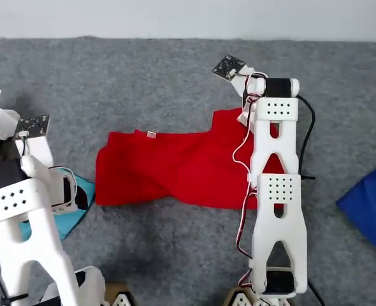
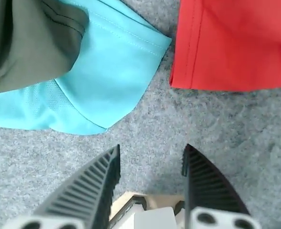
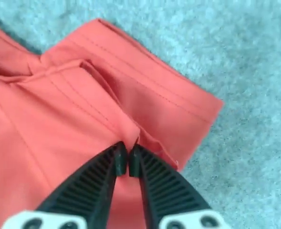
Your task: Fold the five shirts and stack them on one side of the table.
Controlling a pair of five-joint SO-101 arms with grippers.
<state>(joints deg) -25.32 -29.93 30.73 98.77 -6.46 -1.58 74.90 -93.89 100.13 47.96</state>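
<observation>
Your right hand (image 3: 127, 161) is pinched on the red shirt (image 1: 169, 169) at 2 o'clock — probably let go next; left hand (image 2: 150, 164) gapes, empty.

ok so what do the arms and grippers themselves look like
The left arm and right arm are white plastic shells with cut-outs and dotted holes, black motors at the joints. Thin red and white wires run along the right arm. The left gripper and right gripper have black, ribbed, pointed fingers.
</observation>
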